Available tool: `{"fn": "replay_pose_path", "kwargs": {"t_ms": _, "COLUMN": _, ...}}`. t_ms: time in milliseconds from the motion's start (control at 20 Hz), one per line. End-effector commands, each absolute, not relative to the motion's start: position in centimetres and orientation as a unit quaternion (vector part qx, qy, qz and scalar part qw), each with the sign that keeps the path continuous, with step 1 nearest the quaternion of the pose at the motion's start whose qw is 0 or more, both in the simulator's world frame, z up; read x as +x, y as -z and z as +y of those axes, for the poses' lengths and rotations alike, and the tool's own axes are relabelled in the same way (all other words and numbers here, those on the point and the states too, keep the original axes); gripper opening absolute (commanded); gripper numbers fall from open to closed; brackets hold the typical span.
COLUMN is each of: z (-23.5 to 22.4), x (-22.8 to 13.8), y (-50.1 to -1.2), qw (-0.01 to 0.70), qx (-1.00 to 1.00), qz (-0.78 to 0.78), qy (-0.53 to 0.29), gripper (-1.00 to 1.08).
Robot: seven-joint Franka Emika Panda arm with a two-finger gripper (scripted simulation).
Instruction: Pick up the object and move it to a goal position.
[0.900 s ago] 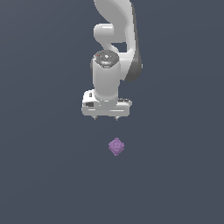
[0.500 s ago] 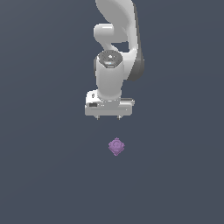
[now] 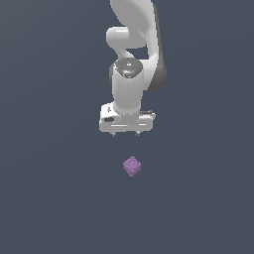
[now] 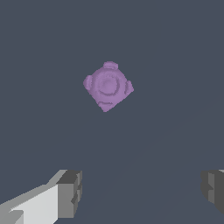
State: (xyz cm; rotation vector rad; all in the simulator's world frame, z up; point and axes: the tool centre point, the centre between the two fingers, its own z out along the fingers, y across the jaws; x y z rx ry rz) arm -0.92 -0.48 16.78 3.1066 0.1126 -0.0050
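object (image 3: pixel 132 166) small light-purple lumpy diamond shape, ring-like bump on its upper face, lies alone on flat dark grey floor (image 3: pixel 54 198), out ahead of the jaws and clear of them, not between them, touching nothing else; gripper (image 3: pixel 126 134) white, above it with a gap, jaws spread wide, holding nothing; in exterior view only two short finger tips poke out under the hand; wrist view cuts off both fingers (image 4: pixel 70 192) at the frame edge; arm top cropped, no goal marker discernible
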Motion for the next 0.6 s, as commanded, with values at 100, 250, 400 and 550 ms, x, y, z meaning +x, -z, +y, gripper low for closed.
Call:
{"fn": "replay_pose_path", "kwargs": {"t_ms": 100, "z": -0.3, "x": -0.4, "y": -16.4, "qw": 0.017, "qx": 0.998, "qz": 0.053, "qy": 0.002, "gripper": 1.0}}
{"fn": "replay_pose_path", "kwargs": {"t_ms": 250, "z": -0.2, "x": 0.1, "y": -16.0, "qw": 0.017, "qx": 0.997, "qz": 0.073, "qy": 0.002, "gripper": 1.0}}
{"fn": "replay_pose_path", "kwargs": {"t_ms": 400, "z": 0.1, "x": 0.9, "y": -15.5, "qw": 0.016, "qx": 0.995, "qz": 0.099, "qy": 0.003, "gripper": 1.0}}
{"fn": "replay_pose_path", "kwargs": {"t_ms": 550, "z": 0.4, "x": 1.8, "y": -14.8, "qw": 0.016, "qx": 0.991, "qz": 0.132, "qy": 0.003, "gripper": 1.0}}
